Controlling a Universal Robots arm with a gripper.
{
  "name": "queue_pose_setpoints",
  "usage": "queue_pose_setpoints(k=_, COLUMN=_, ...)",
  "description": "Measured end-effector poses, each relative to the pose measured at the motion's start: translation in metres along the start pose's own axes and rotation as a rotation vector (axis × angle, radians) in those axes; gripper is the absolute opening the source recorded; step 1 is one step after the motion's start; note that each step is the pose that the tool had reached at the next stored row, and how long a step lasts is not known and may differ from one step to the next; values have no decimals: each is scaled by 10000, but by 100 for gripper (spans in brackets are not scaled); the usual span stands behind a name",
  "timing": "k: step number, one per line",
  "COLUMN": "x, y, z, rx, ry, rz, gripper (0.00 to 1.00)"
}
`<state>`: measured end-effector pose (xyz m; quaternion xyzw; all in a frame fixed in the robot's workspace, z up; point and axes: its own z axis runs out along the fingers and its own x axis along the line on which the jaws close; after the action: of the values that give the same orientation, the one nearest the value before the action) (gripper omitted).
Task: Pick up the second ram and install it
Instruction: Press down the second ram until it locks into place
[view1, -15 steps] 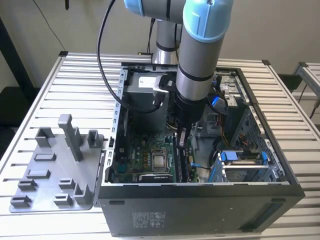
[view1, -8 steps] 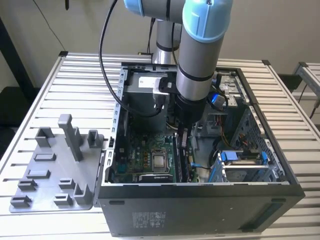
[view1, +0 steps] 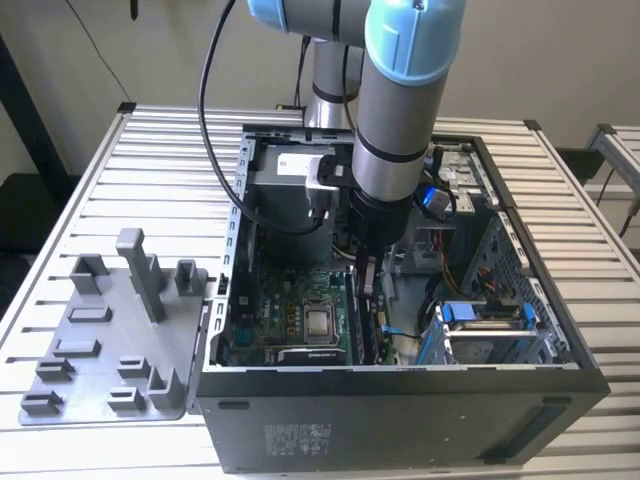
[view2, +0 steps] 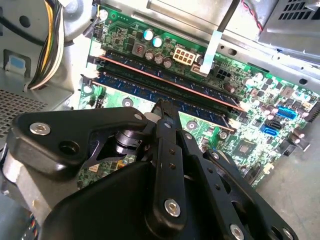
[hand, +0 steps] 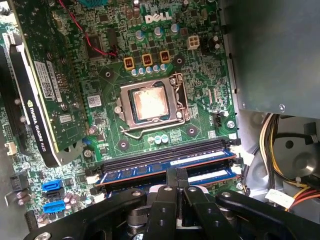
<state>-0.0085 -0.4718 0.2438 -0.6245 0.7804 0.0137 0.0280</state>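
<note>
In the exterior view the arm (view1: 395, 110) reaches down into the open computer case (view1: 400, 400), which lies on the slatted counter (view1: 150, 150), and its end effector (view1: 363, 275) sits low over the green board (view1: 290, 320) beside the processor socket (view1: 320, 323). Toward the exterior view's left, outside the case, a grey plastic holder (view1: 110, 340) with upright pegs rests on the counter, touching the case wall. In the first wrist view the end effector (hand: 176, 182) has its black fingers (hand: 171, 179) drawn close together directly above the memory slots (hand: 165, 152), just beyond the processor socket (hand: 150, 102). The second ram (hand: 200, 175) lies lengthwise in the nearer slot at the fingertips, with another stick (hand: 165, 165) seated two slots over; a graphics card (hand: 37, 85) stands at the edge of the board. Whether the fingers grip the second ram or only press on it, I cannot tell. In the second wrist view the end effector (view2: 165, 107) tapers to a point just above the blue sticks (view2: 165, 92) in their slots.
</note>
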Motion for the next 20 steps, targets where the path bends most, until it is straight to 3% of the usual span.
queue_pose_setpoints(k=13, x=-7, y=-37, z=4, rx=-42, ry=-9, rz=-561, gripper=11)
queue_pose_setpoints(k=20, x=-5, y=-48, z=101, rx=-56, ry=-10, rz=-780, gripper=11)
